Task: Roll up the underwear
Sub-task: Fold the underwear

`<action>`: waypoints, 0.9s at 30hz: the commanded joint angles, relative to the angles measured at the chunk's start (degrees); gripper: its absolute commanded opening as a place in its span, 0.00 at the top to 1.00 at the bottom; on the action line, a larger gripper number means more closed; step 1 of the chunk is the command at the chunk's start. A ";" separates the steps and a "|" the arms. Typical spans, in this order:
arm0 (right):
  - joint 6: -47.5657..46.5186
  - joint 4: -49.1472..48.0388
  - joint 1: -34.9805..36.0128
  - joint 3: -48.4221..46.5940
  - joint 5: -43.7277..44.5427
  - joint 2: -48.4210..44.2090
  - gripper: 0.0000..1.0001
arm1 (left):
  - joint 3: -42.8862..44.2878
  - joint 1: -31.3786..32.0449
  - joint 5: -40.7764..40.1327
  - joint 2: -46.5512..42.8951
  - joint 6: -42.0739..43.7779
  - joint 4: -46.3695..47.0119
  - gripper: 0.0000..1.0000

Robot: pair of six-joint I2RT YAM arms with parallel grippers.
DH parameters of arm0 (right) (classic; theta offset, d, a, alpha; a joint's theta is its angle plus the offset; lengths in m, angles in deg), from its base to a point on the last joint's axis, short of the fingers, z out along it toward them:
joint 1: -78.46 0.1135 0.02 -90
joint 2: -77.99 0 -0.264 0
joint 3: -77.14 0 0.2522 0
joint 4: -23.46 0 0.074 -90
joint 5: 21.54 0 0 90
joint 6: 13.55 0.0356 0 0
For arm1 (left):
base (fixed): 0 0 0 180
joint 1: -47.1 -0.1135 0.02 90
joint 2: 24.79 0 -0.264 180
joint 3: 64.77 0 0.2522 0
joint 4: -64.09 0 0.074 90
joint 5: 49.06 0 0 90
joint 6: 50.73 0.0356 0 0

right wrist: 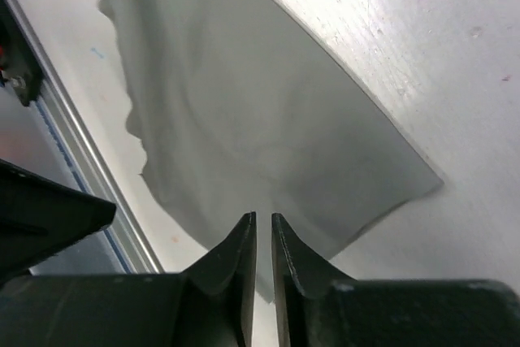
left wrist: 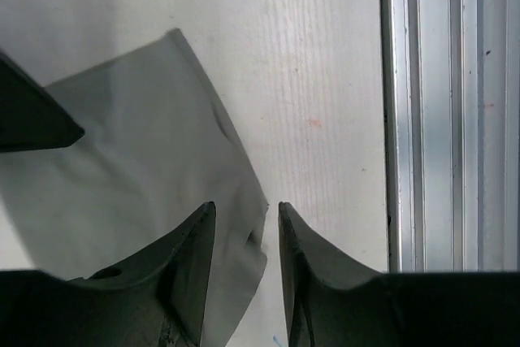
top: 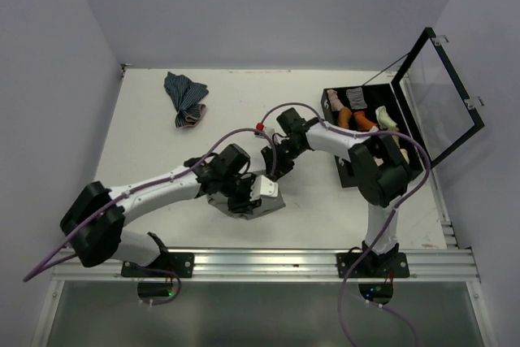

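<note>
Grey underwear (top: 264, 193) lies on the surface (top: 146, 144). Left fingers (left wrist: 195, 249) straddle its edge, apart; right fingers (right wrist: 231, 262), barely parted, meet its edge.

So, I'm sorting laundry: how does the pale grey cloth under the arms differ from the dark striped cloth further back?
The pale grey cloth is plain; the dark striped cloth has blue-grey stripes. The pale one lies mostly flat; the striped one is bunched up. The pale one sits near the front edge; the striped one far left. Both lie on the white table.
</note>
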 commanded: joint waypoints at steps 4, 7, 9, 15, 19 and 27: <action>-4.91 5.58 -2.29 -2.25 -4.73 -9.74 0.81 | 5.36 -9.12 0.57 -9.22 -6.74 -3.40 0.50; -5.96 8.13 -1.59 -1.90 -5.63 -8.86 0.84 | 5.28 -16.24 2.05 -7.64 -8.77 -5.35 0.49; -6.31 8.05 -0.80 -0.50 -5.10 -7.72 0.85 | 4.05 -21.95 2.94 -5.01 -10.26 -5.52 0.49; -5.97 7.00 0.60 1.44 -1.77 -1.32 0.87 | 5.54 -32.33 4.70 5.53 -9.75 -5.87 0.57; -7.28 10.68 0.52 -0.40 1.22 2.82 0.88 | 7.47 -33.83 4.79 11.34 -0.01 -14.63 0.67; -12.99 18.14 0.52 -4.70 0.88 3.10 0.88 | 4.48 -35.06 -0.13 8.54 15.05 -21.52 0.67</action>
